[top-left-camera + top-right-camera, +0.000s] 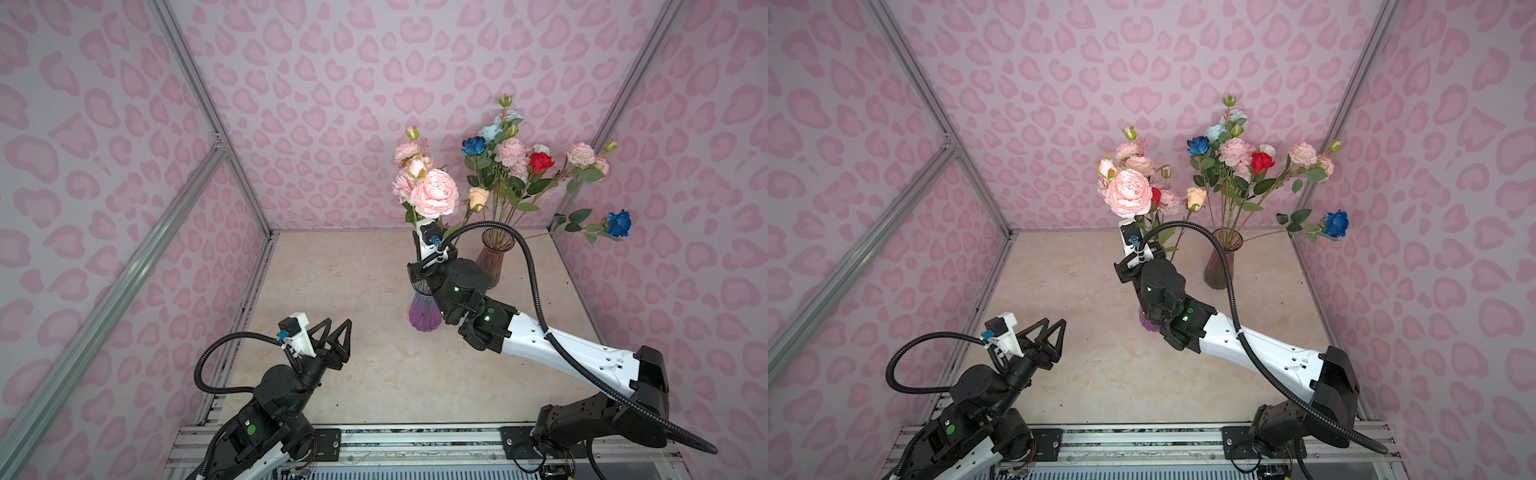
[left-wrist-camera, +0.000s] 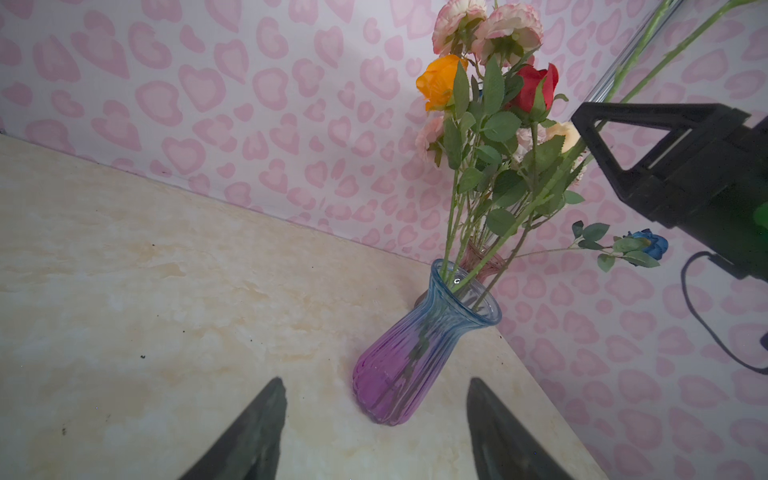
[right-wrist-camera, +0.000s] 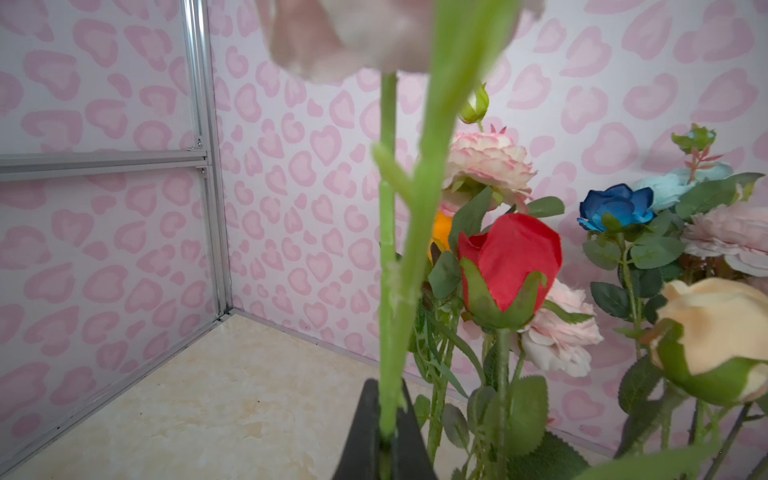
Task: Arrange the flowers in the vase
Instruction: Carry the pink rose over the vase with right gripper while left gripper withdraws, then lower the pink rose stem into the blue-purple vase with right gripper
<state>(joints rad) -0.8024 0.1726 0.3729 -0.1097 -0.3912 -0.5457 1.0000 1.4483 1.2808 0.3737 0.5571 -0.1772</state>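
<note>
One purple-blue vase [image 2: 399, 374] and one dusky pink vase [image 1: 496, 253], so two vases together. I count two dark blue roses [image 1: 473, 146], two red roses [image 1: 1262, 162], two pale blue heads [image 1: 490, 132], one orange rose [image 2: 438, 81], one peach rose [image 1: 478, 197] and one large pink peony [image 1: 434, 193]. The smaller pink heads [image 1: 579, 154] are too crowded to count. There are two robot arms [image 1: 561, 345].

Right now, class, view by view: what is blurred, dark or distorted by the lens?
Right wrist view: the nearest stem and the pink head above it are blurred, the red rose sharp. Left wrist view: the left gripper has dark, soft fingertips, the purple vase crisp. Both top views: sharp, walls splay outward.
</note>
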